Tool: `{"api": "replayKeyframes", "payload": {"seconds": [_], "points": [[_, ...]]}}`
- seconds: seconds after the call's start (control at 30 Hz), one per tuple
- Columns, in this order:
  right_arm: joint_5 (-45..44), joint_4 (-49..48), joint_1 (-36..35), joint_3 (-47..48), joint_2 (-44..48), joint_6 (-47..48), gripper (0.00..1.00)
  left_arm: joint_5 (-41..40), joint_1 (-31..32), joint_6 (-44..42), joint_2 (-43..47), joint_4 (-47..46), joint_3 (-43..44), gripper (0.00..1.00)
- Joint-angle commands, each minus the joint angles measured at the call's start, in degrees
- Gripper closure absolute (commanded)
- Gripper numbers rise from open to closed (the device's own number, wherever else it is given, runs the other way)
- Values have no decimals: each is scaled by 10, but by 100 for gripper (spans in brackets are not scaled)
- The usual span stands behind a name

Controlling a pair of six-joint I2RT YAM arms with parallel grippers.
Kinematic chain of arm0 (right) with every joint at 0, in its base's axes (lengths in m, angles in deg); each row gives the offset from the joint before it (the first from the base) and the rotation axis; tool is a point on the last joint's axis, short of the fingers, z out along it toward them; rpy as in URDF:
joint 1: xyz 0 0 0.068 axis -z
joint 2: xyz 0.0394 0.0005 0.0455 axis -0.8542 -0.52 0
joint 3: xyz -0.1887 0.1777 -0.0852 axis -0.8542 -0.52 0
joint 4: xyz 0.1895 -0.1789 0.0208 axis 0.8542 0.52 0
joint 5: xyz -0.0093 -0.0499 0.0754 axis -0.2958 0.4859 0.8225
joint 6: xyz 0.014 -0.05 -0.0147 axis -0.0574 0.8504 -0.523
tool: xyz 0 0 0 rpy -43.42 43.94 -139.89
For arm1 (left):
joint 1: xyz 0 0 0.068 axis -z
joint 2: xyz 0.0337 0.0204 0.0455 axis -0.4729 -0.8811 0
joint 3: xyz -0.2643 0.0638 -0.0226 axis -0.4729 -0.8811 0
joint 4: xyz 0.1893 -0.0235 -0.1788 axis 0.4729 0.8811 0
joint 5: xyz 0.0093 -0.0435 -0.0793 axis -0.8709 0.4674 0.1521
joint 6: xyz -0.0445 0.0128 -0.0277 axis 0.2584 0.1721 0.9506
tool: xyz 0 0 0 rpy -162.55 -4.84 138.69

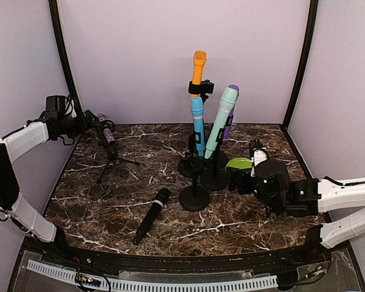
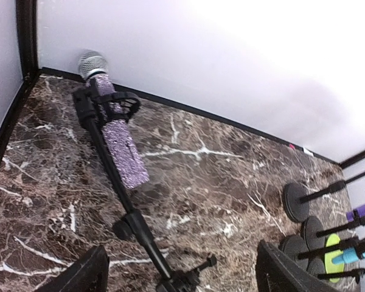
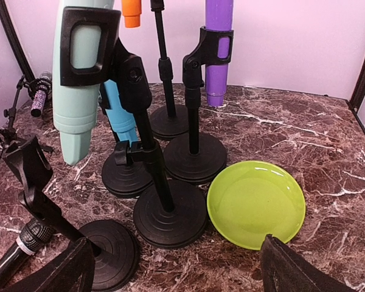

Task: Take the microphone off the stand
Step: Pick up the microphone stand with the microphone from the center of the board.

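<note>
Marble-look dark table | lilac walls, black corner posts | left hand apart | right hand apart

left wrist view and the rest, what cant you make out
- Left wrist: tripod stand feet cut off by the bottom edge.
- Top external: glitter microphone too small to show its clip in detail.
- Right wrist: orange microphone and purple microphone heads cut off by the top edge.
</note>
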Motion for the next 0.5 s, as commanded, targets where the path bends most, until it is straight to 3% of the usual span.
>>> {"api": "replayKeyframes", "payload": {"seconds": [0.0, 0.33, 0.47], "points": [[4, -13, 4, -11, 32, 7, 5, 7, -34, 46, -50, -94, 19, 15], [6, -11, 4, -23, 61, -29, 5, -8, -57, 48, -215, -117, 102, 19], [12, -9, 5, -24, 64, -41, 6, -17, -57, 46, -257, -113, 127, 30]]}}
